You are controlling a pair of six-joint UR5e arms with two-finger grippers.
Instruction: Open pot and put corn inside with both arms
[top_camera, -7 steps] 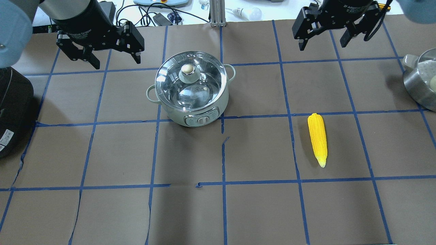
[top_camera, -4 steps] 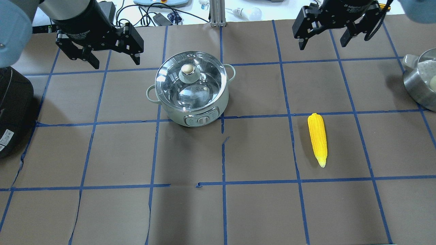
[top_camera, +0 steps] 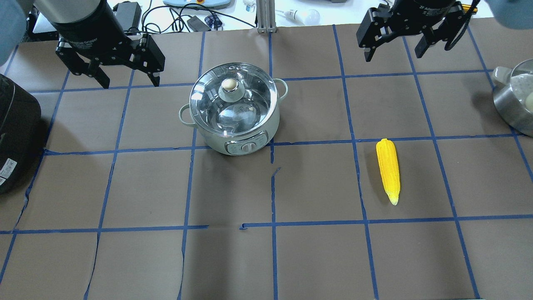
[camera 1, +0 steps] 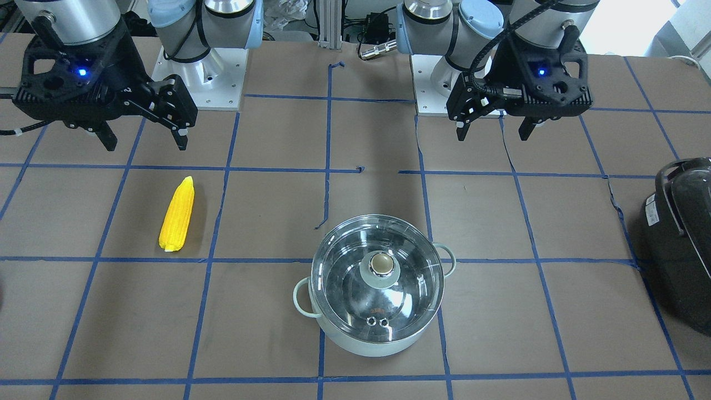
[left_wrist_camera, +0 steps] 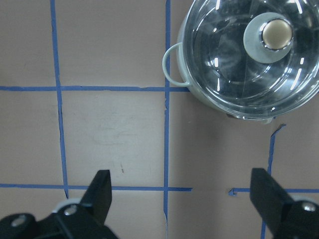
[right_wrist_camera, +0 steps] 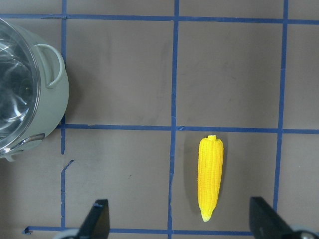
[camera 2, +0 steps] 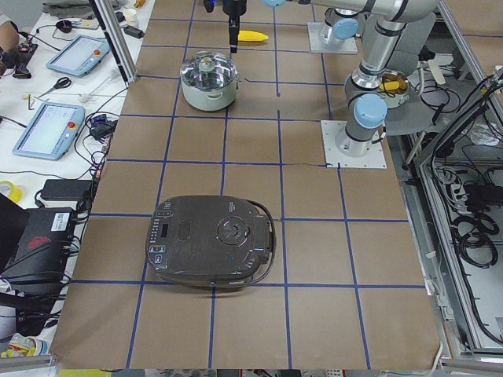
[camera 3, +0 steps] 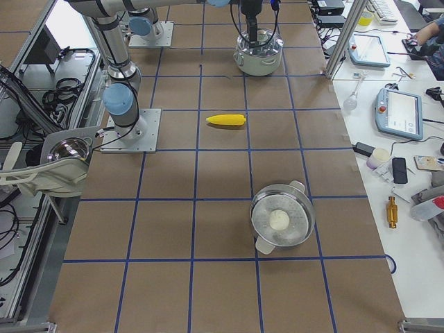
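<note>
The pale mint-green pot (top_camera: 211,139) stands at centre left with its clear glass lid (top_camera: 250,104) on and the beige knob (top_camera: 228,85) on top. It also shows in the front view (camera 1: 377,345) and the left wrist view (left_wrist_camera: 199,94). The yellow corn (top_camera: 388,168) lies on the brown paper to the pot's right, also in the front view (camera 1: 177,215) and the right wrist view (right_wrist_camera: 210,177). My left gripper (top_camera: 129,81) hangs open and empty, above and left of the pot. My right gripper (top_camera: 392,54) hangs open and empty, beyond the corn.
A large black appliance (top_camera: 14,133) sits at the table's left edge. A steel pot without a lid (top_camera: 516,100) sits at the right edge. Cables and devices lie beyond the far edge. Blue tape lines grid the brown paper.
My left gripper has moved a little to the left, away from the pot, still open. The right gripper, pot and corn have not moved.
</note>
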